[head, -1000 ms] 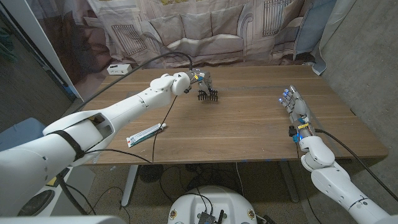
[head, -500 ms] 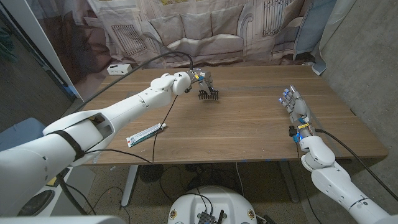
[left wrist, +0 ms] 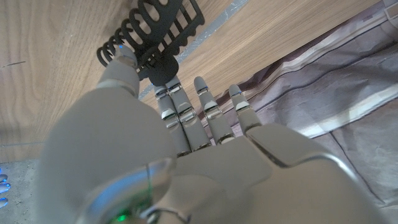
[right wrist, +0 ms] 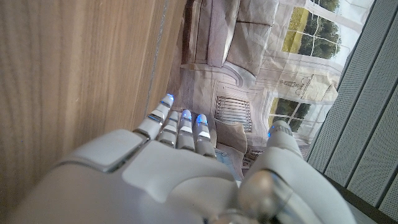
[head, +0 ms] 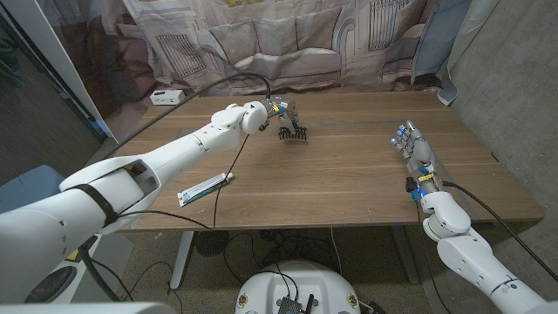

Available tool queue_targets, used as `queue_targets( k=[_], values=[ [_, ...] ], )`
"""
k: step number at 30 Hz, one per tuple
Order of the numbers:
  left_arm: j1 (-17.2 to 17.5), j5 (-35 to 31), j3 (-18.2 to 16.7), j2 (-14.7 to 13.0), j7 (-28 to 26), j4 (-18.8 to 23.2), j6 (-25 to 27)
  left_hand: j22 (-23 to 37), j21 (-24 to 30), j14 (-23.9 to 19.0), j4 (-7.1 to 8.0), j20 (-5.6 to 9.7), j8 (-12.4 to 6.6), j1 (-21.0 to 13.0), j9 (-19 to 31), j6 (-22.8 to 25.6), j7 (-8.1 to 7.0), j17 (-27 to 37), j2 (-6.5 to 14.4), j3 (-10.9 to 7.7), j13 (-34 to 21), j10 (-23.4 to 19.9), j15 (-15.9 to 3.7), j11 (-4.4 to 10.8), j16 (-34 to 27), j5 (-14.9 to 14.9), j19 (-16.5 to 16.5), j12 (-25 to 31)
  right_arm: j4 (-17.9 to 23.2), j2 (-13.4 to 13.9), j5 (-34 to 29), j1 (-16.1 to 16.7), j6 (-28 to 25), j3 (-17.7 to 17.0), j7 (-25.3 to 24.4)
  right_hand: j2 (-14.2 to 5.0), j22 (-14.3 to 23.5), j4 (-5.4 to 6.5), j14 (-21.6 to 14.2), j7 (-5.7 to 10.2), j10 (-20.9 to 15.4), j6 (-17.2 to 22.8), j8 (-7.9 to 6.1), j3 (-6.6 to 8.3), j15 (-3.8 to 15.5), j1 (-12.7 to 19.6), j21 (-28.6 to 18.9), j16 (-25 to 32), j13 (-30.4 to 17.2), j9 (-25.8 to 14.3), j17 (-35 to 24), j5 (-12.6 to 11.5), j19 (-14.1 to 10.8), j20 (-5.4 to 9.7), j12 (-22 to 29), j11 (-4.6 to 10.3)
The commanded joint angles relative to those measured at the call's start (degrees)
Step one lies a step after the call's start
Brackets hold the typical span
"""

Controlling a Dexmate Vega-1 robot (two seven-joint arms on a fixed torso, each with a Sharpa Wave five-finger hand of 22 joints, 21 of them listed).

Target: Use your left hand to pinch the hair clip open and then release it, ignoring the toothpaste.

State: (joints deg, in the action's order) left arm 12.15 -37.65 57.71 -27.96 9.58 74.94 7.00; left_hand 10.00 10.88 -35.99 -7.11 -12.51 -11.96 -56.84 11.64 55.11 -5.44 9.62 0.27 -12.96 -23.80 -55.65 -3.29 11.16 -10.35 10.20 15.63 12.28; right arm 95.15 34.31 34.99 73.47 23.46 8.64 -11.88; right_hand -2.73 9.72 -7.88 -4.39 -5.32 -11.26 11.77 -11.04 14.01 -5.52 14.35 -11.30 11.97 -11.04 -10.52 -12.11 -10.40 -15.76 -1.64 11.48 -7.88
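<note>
Black plastic claw hair clip [head: 293,133] on the wooden table.
It lies at the left hand's [head: 281,112] fingertips, toothed jaws pointing away from the palm.

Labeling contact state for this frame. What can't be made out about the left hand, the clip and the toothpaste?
- Head view: the left hand covers the hair clip's top; the grip is too small to judge.
- Left wrist view: the fingers hide the hair clip's handle end, so pinch and jaw opening are unclear; the picture's edge cuts its teeth.
- Head view: the left arm partly covers the toothpaste; its print is too small to read.
</note>
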Motion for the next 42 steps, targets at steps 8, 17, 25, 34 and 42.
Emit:
queue_targets(
  k=[8, 17, 25, 34, 42],
  values=[
    [0.6, -0.1, -0.7, -0.7, 0.0, 1.7, 0.9, 0.2, 0.0, 0.9, -0.01, 0.23, 0.51, 1.0, 0.3, -1.8, 0.05, 0.1, 0.3, -0.11, 0.0, 1.6, -4.54, -0.36, 0.0, 0.6, -0.5, -0.6, 0.1, 0.0, 0.1, 0.2, 0.1, -0.2, 0.1, -0.14, 0.2, -0.06, -0.3, -0.02, -0.5, 0.5, -0.18, -0.11, 0.02, 0.4, 0.1, 0.2, -0.2, -0.2, -0.3, 0.2, -0.2, 0.1, 0.2, 0.05],
    [0.6, -0.3, -0.7, -0.7, 0.2, 1.9, 0.9, 0.2, 0.0, 1.7, -0.1, 0.2, 1.02, 1.3, 0.3, -3.7, 0.04, 0.1, 0.2, -0.14, 0.4, 3.4, -4.44, -0.68, 0.1, 0.7, -0.9, -1.1, 0.2, 0.1, 0.0, 0.3, 0.1, -0.3, 0.0, -0.16, 0.2, -0.06, -0.3, -0.05, -0.5, 0.4, -0.16, -0.12, 0.07, 0.4, 0.1, 0.2, -0.2, -0.2, -0.3, 0.2, -0.2, 0.12, 0.2, 0.11],
    [0.3, -1.0, -0.5, -0.6, 0.5, 2.2, 1.0, 0.2, 0.0, 2.7, 0.01, 0.2, 1.45, 2.1, 0.2, -6.3, 0.27, 0.2, 0.2, -0.16, 0.8, 6.1, -4.17, -1.0, 0.1, 0.8, -1.4, -1.5, 0.4, 0.1, -0.1, 0.7, 0.3, -0.5, -0.1, -0.16, 0.2, -0.06, -0.3, -0.02, -0.4, 0.5, -0.17, -0.14, 0.02, 0.4, 0.1, 0.2, -0.2, -0.2, -0.3, 0.2, -0.2, 0.1, 0.1, 0.16],
    [0.3, -1.4, -0.4, -0.6, 1.0, 2.5, 1.4, 0.2, -0.1, 4.1, -0.03, 0.19, 1.57, 2.6, 0.2, -8.1, -0.25, 0.2, 0.0, -0.05, 1.2, 7.9, -4.17, -1.01, 0.3, 0.8, -2.0, -1.6, 0.6, 0.2, 0.0, 0.8, 0.3, -0.8, 0.0, -0.17, 0.2, -0.05, -0.3, 0.01, -0.5, 0.5, -0.15, -0.16, -0.01, 0.4, 0.1, 0.2, -0.2, -0.2, -0.3, 0.2, -0.2, 0.08, 0.2, 0.09],
    [0.4, -1.4, -0.6, -0.6, 1.3, 2.7, 1.9, 0.2, -0.1, 4.5, 0.03, 0.21, 1.63, 3.1, 0.1, -9.5, -0.25, 0.2, -0.1, 0.05, 1.4, 9.2, -3.95, -1.18, 0.2, 0.8, -2.4, -1.6, 0.3, 0.1, 0.2, 0.7, 0.3, -0.7, 0.3, -0.19, 0.2, -0.05, -0.3, -0.02, -0.5, 0.5, -0.16, -0.17, -0.01, 0.4, 0.1, 0.2, -0.2, -0.2, -0.3, 0.2, -0.2, 0.06, 0.1, 0.12]
  ],
)
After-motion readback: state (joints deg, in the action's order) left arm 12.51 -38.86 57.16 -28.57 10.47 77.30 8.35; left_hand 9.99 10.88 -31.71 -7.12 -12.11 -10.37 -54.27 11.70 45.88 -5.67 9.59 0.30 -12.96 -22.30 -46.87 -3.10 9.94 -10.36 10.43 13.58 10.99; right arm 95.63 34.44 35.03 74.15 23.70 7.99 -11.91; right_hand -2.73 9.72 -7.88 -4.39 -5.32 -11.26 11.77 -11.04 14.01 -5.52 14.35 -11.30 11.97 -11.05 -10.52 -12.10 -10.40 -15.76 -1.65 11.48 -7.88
